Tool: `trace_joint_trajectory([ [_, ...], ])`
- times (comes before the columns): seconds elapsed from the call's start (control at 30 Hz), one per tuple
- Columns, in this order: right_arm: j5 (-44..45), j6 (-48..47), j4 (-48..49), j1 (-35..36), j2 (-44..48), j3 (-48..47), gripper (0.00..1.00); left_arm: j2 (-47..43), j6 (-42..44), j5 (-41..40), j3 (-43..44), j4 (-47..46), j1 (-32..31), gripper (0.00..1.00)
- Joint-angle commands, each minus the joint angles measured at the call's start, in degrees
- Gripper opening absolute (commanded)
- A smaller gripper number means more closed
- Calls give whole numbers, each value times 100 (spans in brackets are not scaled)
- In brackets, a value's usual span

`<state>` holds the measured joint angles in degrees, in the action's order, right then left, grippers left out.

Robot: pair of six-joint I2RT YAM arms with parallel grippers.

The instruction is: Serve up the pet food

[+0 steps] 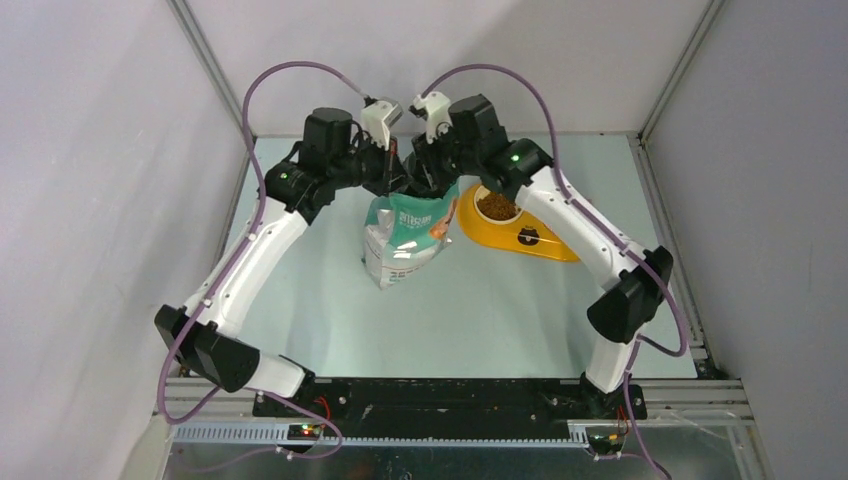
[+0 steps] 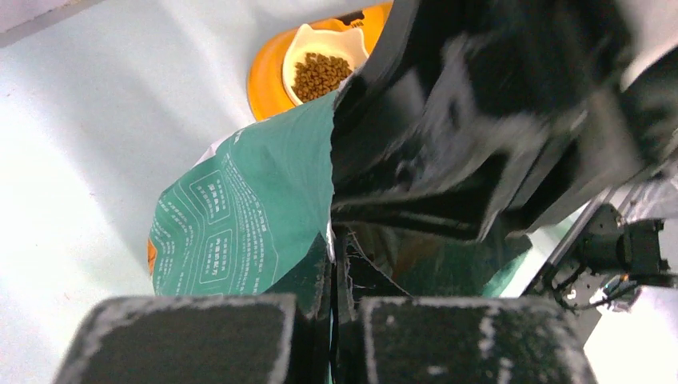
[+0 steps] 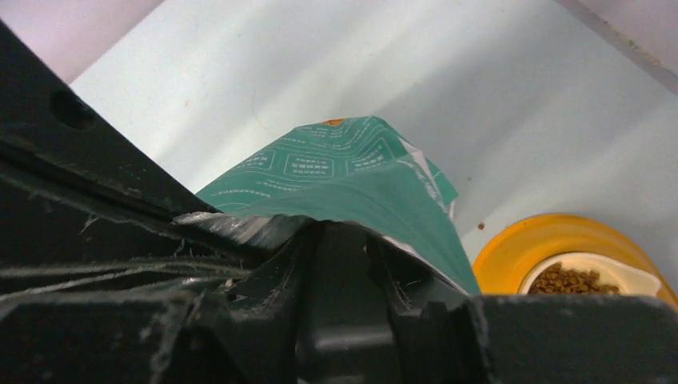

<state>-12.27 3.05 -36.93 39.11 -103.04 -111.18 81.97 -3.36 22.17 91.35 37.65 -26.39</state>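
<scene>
The teal-and-white pet food bag (image 1: pixel 405 238) hangs over the middle of the table, held by its top edge in my left gripper. My left gripper (image 1: pixel 397 172) is shut on the bag's top rim (image 2: pixel 340 264). My right gripper (image 1: pixel 428 175) is slightly open at the rim on the other side (image 3: pixel 344 240). Brown kibble (image 1: pixel 497 207) lies as a heap in the white bowl of the yellow feeder (image 1: pixel 545 245), just right of the bag. The kibble also shows in the left wrist view (image 2: pixel 320 74) and in the right wrist view (image 3: pixel 576 280).
The yellow feeder (image 2: pixel 268 76) stands at the back right of the table, under my right arm. Grey walls and a metal frame close in the table on three sides. One stray pellet (image 3: pixel 480 226) lies on the table beside the feeder.
</scene>
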Motion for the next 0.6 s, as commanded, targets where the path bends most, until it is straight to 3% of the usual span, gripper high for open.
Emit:
trace_joint_trajectory([
  [0.0, 752, -374, 22, 17, -345, 64, 0, -116, -576, -496, -159, -733, 12, 0],
  [0.27, 543, -252, 170, 110, -602, 764, 0, -89, -774, -775, -834, -845, 119, 0],
  [0.57, -1870, 487, -96, -148, -382, 1350, 0, -187, -701, -761, -1119, -913, 301, 0],
])
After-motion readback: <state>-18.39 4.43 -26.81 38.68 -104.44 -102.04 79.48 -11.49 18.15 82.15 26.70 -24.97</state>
